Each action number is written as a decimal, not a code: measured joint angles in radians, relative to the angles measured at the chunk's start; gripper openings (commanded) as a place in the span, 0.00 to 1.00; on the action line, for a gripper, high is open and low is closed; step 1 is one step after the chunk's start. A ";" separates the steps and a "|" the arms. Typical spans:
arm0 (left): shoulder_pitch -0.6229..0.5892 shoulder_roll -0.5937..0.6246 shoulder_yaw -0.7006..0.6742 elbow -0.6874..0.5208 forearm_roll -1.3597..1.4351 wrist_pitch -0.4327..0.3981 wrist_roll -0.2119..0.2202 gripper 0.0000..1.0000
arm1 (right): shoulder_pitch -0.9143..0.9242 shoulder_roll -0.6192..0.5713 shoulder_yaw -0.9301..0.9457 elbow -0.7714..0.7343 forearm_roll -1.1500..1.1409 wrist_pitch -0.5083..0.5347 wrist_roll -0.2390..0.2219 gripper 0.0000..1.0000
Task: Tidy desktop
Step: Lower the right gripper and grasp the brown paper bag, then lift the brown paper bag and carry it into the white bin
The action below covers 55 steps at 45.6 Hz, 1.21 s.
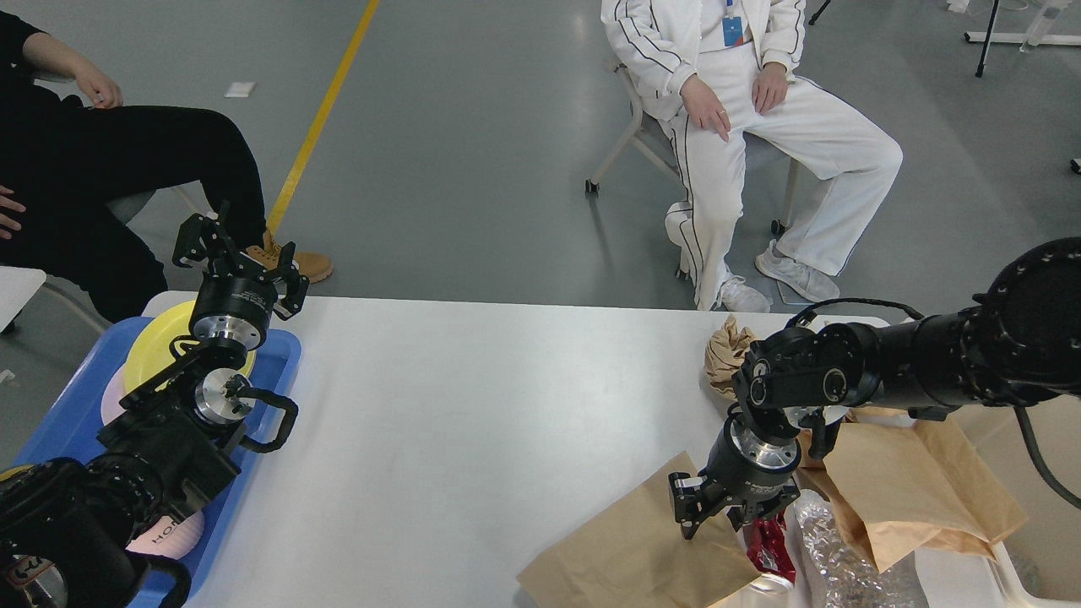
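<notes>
While the right gripper (718, 522) hangs over the near right part of the desktop (473, 422), its fingers point down at the right edge of a flat paper bag (633, 553) and sit beside a crushed red can (767, 540); the fingers look close together, but whether they pinch the bag or the can cannot be told. Just right of the can lies crumpled clear plastic (836, 561), and beyond it a second, larger paper bag (916, 485) lies against a cream bin (1034, 473) at the desktop's right edge. A wad of brown paper (726, 359) sits near the far right edge, behind the right arm. The left gripper (235, 257) is raised over the far left corner with its fingers spread and nothing between them. Below it a blue tray (283, 359) on the desktop's left edge holds a yellow plate (152, 346) and pink plates (173, 534). The white desktop fills the lower middle of the view.
</notes>
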 measured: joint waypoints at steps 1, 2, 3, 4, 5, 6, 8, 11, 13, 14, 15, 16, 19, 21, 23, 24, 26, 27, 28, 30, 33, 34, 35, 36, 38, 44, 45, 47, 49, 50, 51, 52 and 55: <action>0.000 0.000 0.000 0.000 0.000 0.000 0.000 0.96 | -0.001 0.000 0.004 0.000 0.001 0.000 0.001 0.00; 0.000 0.000 0.000 0.000 0.000 0.000 0.000 0.96 | -0.002 -0.001 0.011 0.000 0.001 0.000 0.002 0.00; 0.000 0.000 0.000 0.000 0.000 0.000 0.000 0.96 | -0.002 -0.002 0.018 0.000 0.002 -0.001 0.002 0.00; 0.000 0.000 0.000 0.000 0.000 0.000 0.000 0.96 | -0.003 -0.004 0.027 0.000 0.003 -0.001 0.002 0.00; 0.000 0.000 0.000 0.000 0.000 0.000 0.000 0.96 | -0.003 -0.006 0.039 0.000 0.004 -0.002 0.003 0.00; 0.000 0.000 0.000 0.000 0.000 0.000 0.000 0.96 | -0.003 -0.008 0.050 0.000 0.004 -0.002 0.003 0.00; 0.000 0.000 0.000 0.000 0.000 0.000 0.000 0.96 | -0.003 -0.015 0.077 0.000 0.006 -0.002 0.003 0.00; 0.000 0.000 0.000 0.000 0.000 0.000 0.000 0.96 | -0.002 -0.035 0.121 0.005 0.007 -0.003 0.004 0.00; 0.000 0.000 0.000 0.000 0.000 0.000 0.000 0.96 | 0.004 -0.055 0.157 0.013 0.008 -0.003 0.004 0.00; 0.000 0.000 0.000 0.000 0.000 0.000 0.000 0.96 | 0.007 -0.065 0.175 0.016 0.008 -0.003 0.004 0.00; 0.000 0.000 0.000 0.000 0.000 0.000 0.000 0.96 | 0.011 -0.077 0.197 0.019 0.008 -0.003 0.004 0.00; 0.000 0.000 0.000 0.000 0.000 0.000 0.000 0.96 | 0.014 -0.086 0.215 0.022 0.008 -0.003 0.004 0.00; 0.000 0.000 0.000 0.000 0.000 0.000 0.000 0.96 | 0.026 -0.114 0.268 0.028 0.008 -0.002 0.003 0.00; 0.000 0.000 0.000 0.000 0.000 0.000 0.000 0.96 | 0.041 -0.134 0.298 0.029 0.008 -0.002 0.003 0.00; 0.000 0.000 0.000 0.000 0.000 0.000 0.000 0.96 | 0.058 -0.154 0.325 0.030 0.008 -0.002 0.003 0.00; 0.000 0.000 0.000 0.000 0.000 0.000 0.000 0.96 | 0.067 -0.165 0.337 0.030 0.008 -0.002 0.002 0.00; 0.000 0.000 0.000 0.000 0.000 0.000 0.000 0.96 | 0.087 -0.191 0.365 0.030 0.008 -0.001 0.002 0.00; 0.000 0.000 0.000 0.000 0.000 0.000 0.000 0.96 | 0.096 -0.203 0.378 0.029 0.008 -0.001 0.002 0.00; 0.000 0.000 0.000 0.000 0.000 0.000 0.000 0.96 | 0.106 -0.217 0.394 0.029 0.008 -0.001 0.002 0.00; 0.000 0.000 0.000 0.000 0.000 0.000 0.000 0.96 | 0.123 -0.241 0.419 0.029 0.008 -0.001 0.002 0.00; 0.000 0.000 0.000 0.000 0.000 0.000 0.000 0.96 | 0.151 -0.281 0.453 0.028 0.008 -0.001 0.002 0.00; 0.000 0.000 0.000 0.000 0.000 0.000 0.000 0.96 | 0.160 -0.294 0.460 0.028 0.008 0.000 0.002 0.00; 0.000 0.000 0.000 0.000 0.000 0.000 0.000 0.96 | 0.171 -0.309 0.468 0.027 0.008 0.000 0.002 0.00; 0.000 0.000 0.000 0.000 0.000 0.000 0.000 0.96 | 0.180 -0.320 0.473 0.026 0.008 0.000 0.002 0.00; 0.000 0.000 0.000 0.000 0.000 0.000 0.000 0.96 | 0.198 -0.347 0.483 0.024 0.008 0.000 0.002 0.00; 0.000 0.000 0.000 0.000 0.000 0.000 0.000 0.96 | 0.237 -0.426 0.516 0.017 0.010 -0.003 0.002 0.00; 0.000 0.000 0.000 0.000 -0.001 0.000 0.000 0.96 | 0.240 -0.440 0.521 0.015 0.010 -0.006 0.002 0.00; 0.000 0.000 0.000 0.000 0.000 0.000 0.000 0.96 | 0.241 -0.458 0.524 0.010 0.010 -0.010 0.001 0.00; 0.000 0.000 0.000 0.000 0.000 0.000 0.000 0.96 | 0.238 -0.474 0.523 -0.006 0.010 -0.015 -0.001 0.00; 0.000 0.000 0.000 0.000 0.000 0.000 0.000 0.96 | 0.234 -0.480 0.520 -0.017 0.010 -0.018 -0.001 0.00; 0.000 0.000 0.000 0.000 0.000 0.000 0.000 0.96 | 0.229 -0.489 0.514 -0.031 0.010 -0.021 -0.002 0.00; 0.000 0.000 0.000 0.000 0.000 0.000 0.000 0.96 | 0.224 -0.498 0.509 -0.044 0.011 -0.024 -0.002 0.00; 0.000 0.000 0.000 0.000 -0.001 0.000 0.000 0.96 | 0.186 -0.551 0.481 -0.103 0.012 -0.041 -0.002 0.00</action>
